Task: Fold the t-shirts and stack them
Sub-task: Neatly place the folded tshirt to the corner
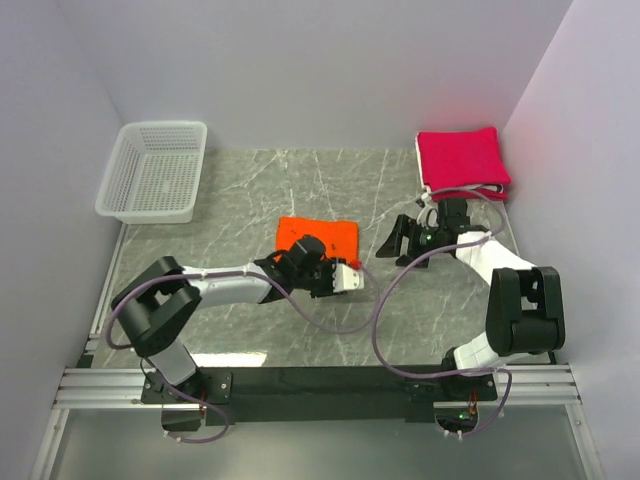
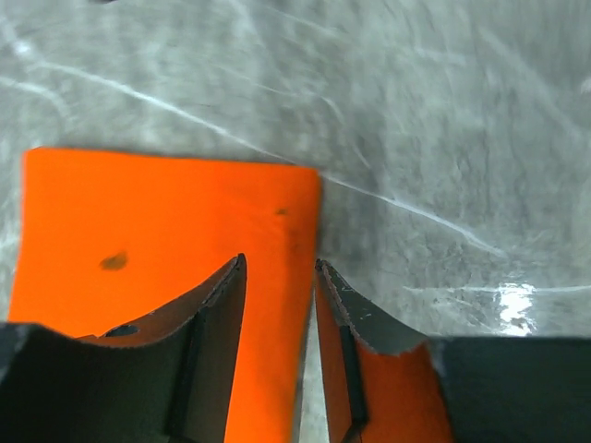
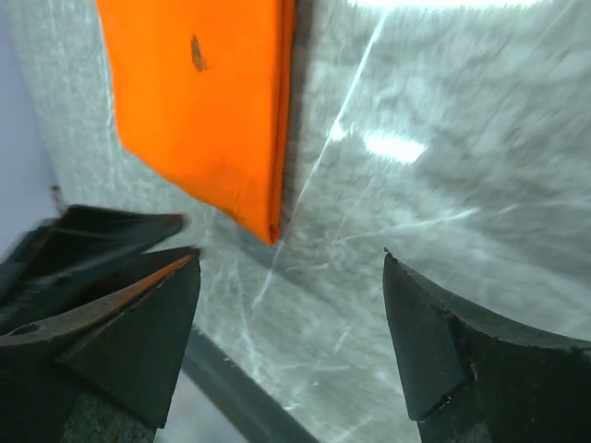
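Left wrist view: we see the left gripper (image 2: pixel 280 265) nearly closed over the orange shirt's (image 2: pixel 157 221) right edge; whether it pinches, we cannot tell. Right of it, the right gripper (image 3: pixel 291 260) waits spread, the pink stack (image 1: pixel 462 158) beyond.

We see one orange t-shirt (image 1: pixel 330 232) folded into a flat rectangle near the middle of the table, its edges straight, with a small dark speck or two on the cloth. Well apart, in the far right corner, crimson-pink t-shirts (image 1: pixel 463 156) lie stacked flat, with a white layer (image 1: pixel 466 190) showing along the stack's near edge.
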Controlling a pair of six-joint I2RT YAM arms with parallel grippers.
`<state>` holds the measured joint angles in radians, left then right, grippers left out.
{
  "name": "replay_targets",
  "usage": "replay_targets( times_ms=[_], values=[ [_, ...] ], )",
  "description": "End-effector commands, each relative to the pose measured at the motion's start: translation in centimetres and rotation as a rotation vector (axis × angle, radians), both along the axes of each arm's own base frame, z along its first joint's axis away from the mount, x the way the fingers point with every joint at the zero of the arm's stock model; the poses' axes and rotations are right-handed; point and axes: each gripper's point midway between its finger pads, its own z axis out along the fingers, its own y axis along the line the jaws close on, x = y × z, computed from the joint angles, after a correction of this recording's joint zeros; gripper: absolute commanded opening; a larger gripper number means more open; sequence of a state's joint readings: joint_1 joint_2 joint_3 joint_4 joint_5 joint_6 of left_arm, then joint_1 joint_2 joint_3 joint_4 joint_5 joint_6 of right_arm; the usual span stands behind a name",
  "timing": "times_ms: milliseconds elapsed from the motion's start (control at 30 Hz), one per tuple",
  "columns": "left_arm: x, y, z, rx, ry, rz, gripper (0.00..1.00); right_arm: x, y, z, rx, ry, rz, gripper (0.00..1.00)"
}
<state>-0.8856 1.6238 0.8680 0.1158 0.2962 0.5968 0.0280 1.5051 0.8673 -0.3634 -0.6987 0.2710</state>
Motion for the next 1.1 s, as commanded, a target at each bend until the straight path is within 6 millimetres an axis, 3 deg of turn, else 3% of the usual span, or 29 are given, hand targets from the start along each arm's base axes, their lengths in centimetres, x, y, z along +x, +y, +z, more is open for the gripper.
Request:
replay_targets(
  times_ms=[0,267,367,467,500,600,667,833,1067],
  values=[
    [1.2,-0.8,-0.3,0.023,-0.163,-0.057,0.41,0.2,1.3,0.4,0.092,-0.006,-0.025,0.86],
    [0.1,-1.8,-3.4,0.080,-0.132,-0.139,0.41,0.3,1.9,-2.2,0.146,0.121,-0.071,0.82],
    [0.5,-1.8,-4.4,0.106,-0.125,-0.127,0.36,0.4,2.2,-2.9,0.168,0.151,-0.081,0.82],
    [0.4,-1.9,-4.6,0.103,-0.109,-0.119,0.24,0.4,2.2,-3.6,0.169,0.169,-0.105,0.84],
    [0.4,-1.9,-4.4,0.098,-0.101,-0.115,0.17,0.3,2.2,-3.7,0.173,0.177,-0.111,0.91],
    [0.6,-2.3,-3.8,0.066,-0.056,-0.082,0.04,0.5,2.8,-3.6,0.201,0.179,-0.125,0.93],
    [1.0,-2.6,-2.7,0.018,-0.009,-0.062,0.01,0.4,3.5,-3.5,0.239,0.207,-0.154,0.94],
    [1.7,-2.8,-0.4,-0.068,0.049,-0.026,0.01,1.1,5.3,-2.7,0.292,0.181,-0.183,0.95],
    [3.1,-3.4,2.5,-0.151,0.096,0.036,0.01,1.4,6.8,-4.0,0.315,0.265,-0.231,0.96]
  ],
)
